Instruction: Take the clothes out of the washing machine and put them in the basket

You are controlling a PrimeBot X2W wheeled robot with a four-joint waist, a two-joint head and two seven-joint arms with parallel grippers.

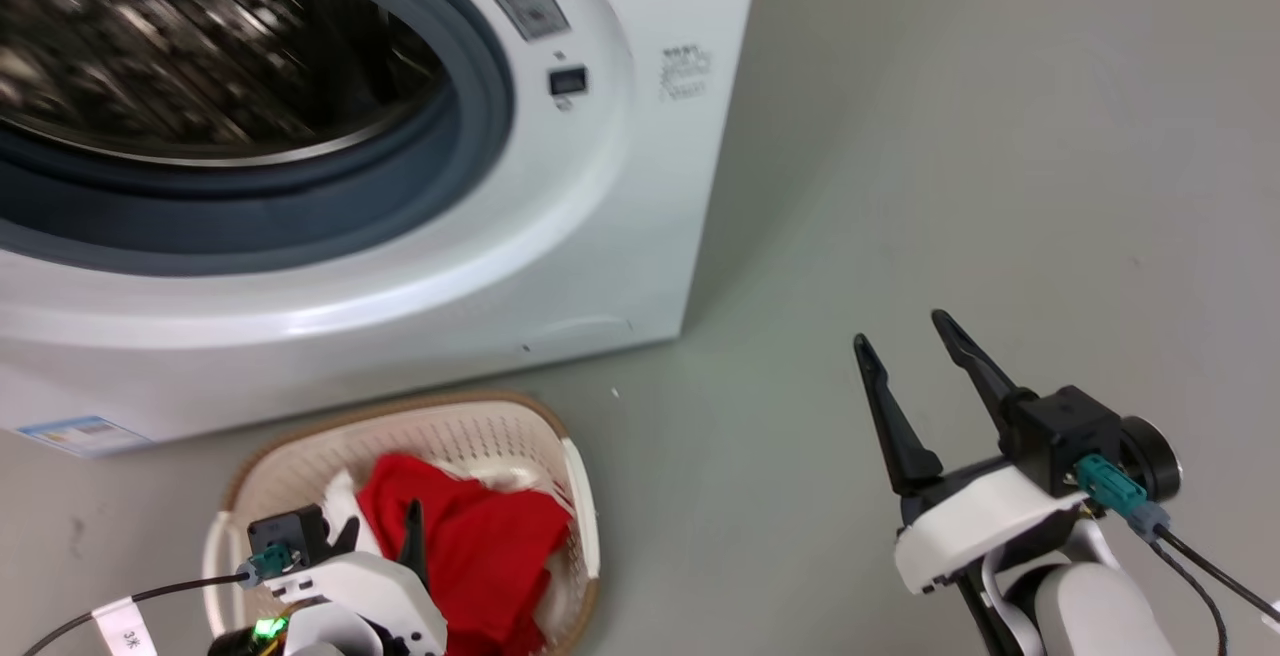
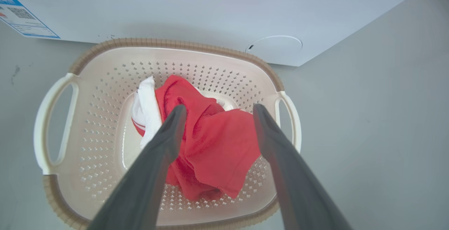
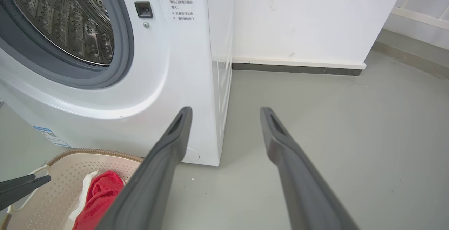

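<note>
Soft red clothes (image 2: pixel 217 142) in cream perforated plastic basket (image 2: pixel 101 82), left gripper (image 2: pixel 217 108) fingers apart above them, right gripper (image 1: pixel 900 329) apart over grey floor (image 1: pixel 1000 136)

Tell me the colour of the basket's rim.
Brown, woven-looking; the basket rim shows best in left wrist view.

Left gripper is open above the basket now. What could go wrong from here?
1. The open left gripper hangs close over the clothes in the basket. Whether it touches them is unclear, so fabric might snag and lift back out when the arm withdraws.
2. The drum of the washing machine is blurred in the head view and only partly seen from the right wrist, so a garment left inside could be missed.
</note>
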